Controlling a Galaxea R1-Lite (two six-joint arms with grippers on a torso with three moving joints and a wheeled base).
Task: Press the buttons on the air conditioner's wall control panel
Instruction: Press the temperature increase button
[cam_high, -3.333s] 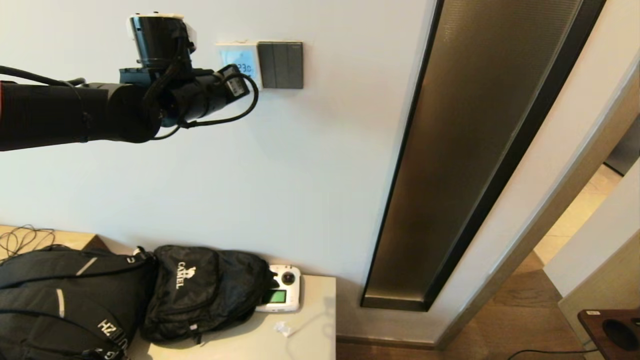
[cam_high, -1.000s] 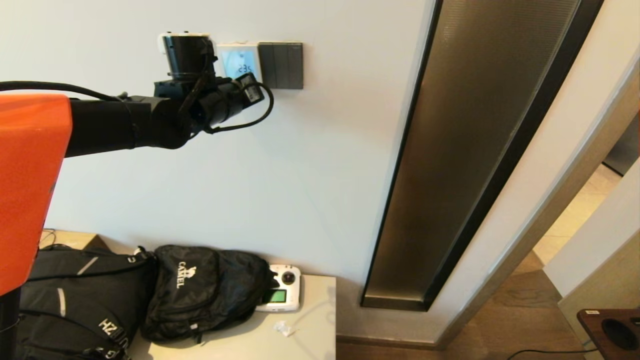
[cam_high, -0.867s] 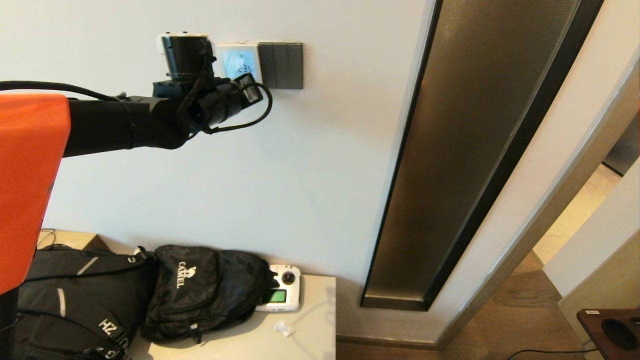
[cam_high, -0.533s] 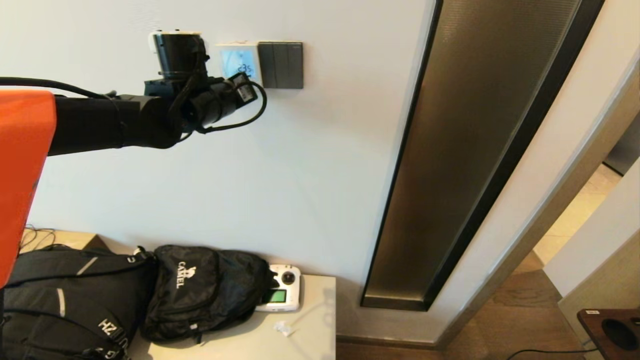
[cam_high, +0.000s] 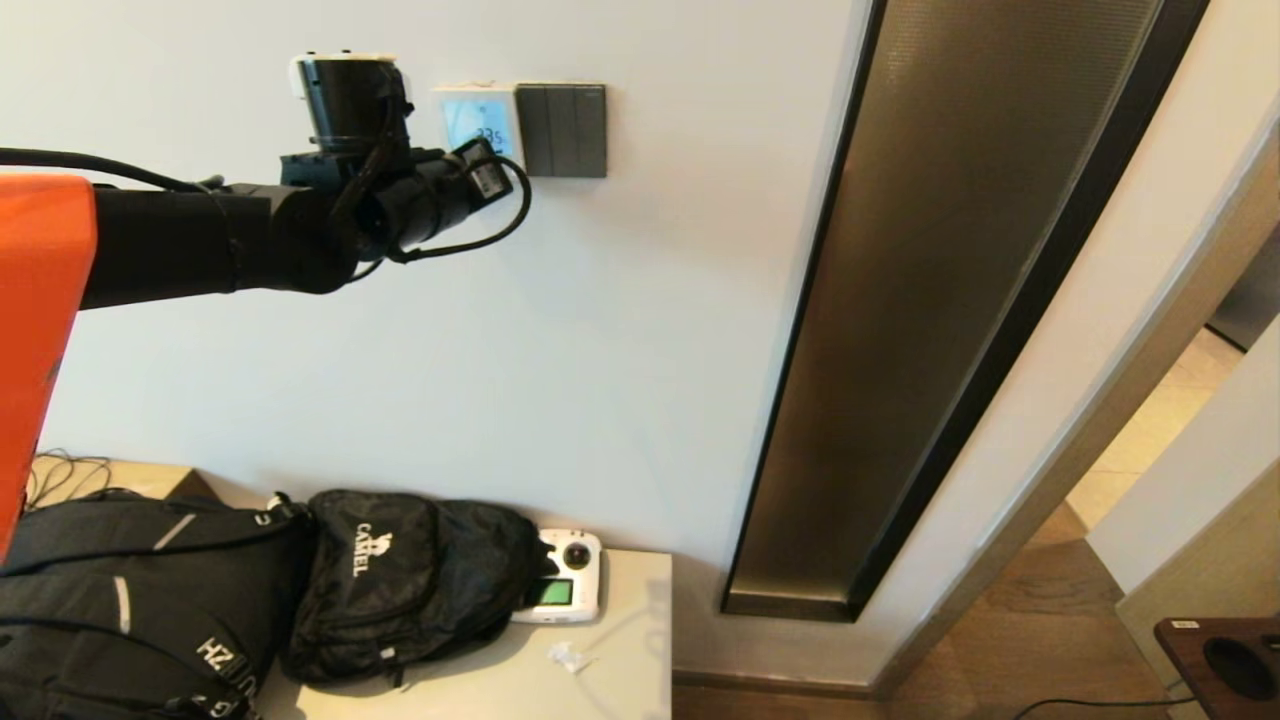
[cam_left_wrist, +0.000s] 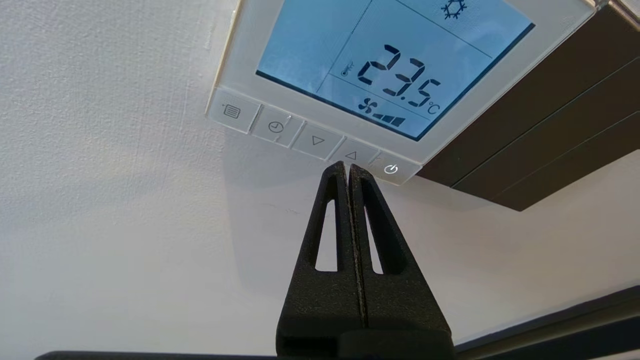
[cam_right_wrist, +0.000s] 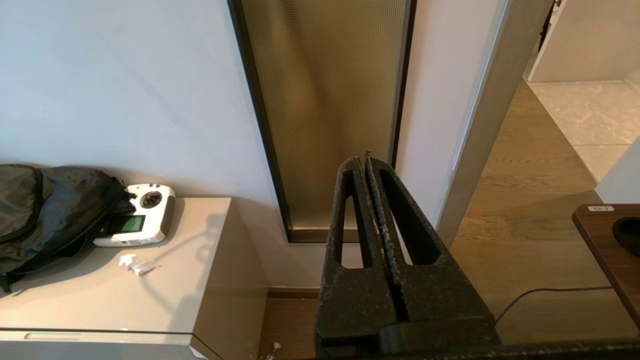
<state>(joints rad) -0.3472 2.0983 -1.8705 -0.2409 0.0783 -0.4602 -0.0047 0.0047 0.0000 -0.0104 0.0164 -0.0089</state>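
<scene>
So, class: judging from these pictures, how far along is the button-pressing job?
Done: the panel is lit, reading 23.5. In hand: the shut left gripper points at the up-arrow button; contact is unclear. Left: the other buttons, as needed. The right gripper is parked low.

Our left arm (cam_high: 180, 240) reaches out level from the left side, high up and towards the far wall, black along its length with an orange section nearest us. Its wrist (cam_high: 350, 205) carries an upright black camera cylinder (cam_high: 348, 100) and a looping cable (cam_high: 480, 235). Our left gripper (cam_left_wrist: 348, 172) points straight ahead, its two black slotted fingers (cam_left_wrist: 327, 235) pressed flat against each other with no gap. Our right gripper (cam_right_wrist: 364, 161) sits low on the right side, pointing forward and a little downward, its fingers (cam_right_wrist: 350, 220) likewise closed together with nothing between them. The right arm itself is outside the head view.
</scene>
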